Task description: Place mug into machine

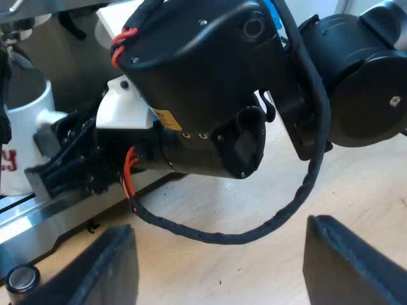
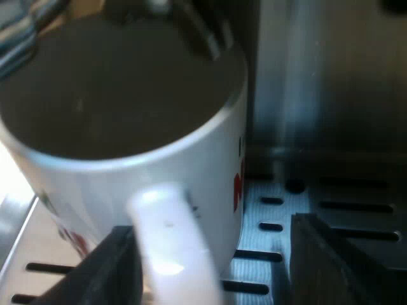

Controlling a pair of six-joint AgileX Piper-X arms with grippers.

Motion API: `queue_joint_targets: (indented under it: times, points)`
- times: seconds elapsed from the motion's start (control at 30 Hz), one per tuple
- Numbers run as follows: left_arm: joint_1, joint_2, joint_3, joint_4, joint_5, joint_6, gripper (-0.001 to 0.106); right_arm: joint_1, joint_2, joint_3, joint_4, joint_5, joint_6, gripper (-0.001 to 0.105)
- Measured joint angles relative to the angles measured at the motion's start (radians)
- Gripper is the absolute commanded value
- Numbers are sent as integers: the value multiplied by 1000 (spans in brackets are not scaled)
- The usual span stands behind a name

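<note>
1. Machine (image 2: 318, 95): steel front wall behind the mug. Its slotted drip tray (image 2: 343, 210) runs under the mug and under the right hand.
2. Desk (image 1: 356, 190): light wood, with the machine's base sitting on it.
3. Right arm (image 1: 210, 82): black and seen close from the left wrist. It reaches across the desk to the machine's front, and its end is at the mug.
4. Mug (image 2: 210, 178): white with red print on the side, upright on the drip tray and close to the front wall. Inside looks dark; can't tell whether anything is in it. From the left wrist it shows at the tray (image 1: 25, 127), just beyond the right arm's end.
5. Right hand (image 2: 213, 229): fingers apart, low over the tray. The mug's handle (image 2: 168, 248) points back between them, nearer one finger. Not clamped on it; can't tell whether that finger touches.
6. Left hand (image 1: 219, 229): fingers wide apart, holding nothing, above bare desk near the machine's base and well apart from the mug.
7. Small round metal cap (image 1: 22, 277): on the desk, just beside the machine's base.
</note>
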Motion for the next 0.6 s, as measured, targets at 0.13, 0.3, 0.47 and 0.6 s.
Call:
queue_joint_targets:
  times: [0.13, 0.3, 0.47, 0.6]
  points:
    - [0, 0, 0, 0, 0, 0, 58, -21, 3, 0, -40, 3, 0, 54]
    - [0, 0, 0, 0, 0, 0, 58, -37, 3, 0, -57, -1, 2, 54]
    - [0, 0, 0, 0, 0, 0, 58, -25, 3, 0, -41, -5, -18, 54]
    - [0, 0, 0, 0, 0, 0, 58, -1, -4, 0, -1, -5, -53, 54]
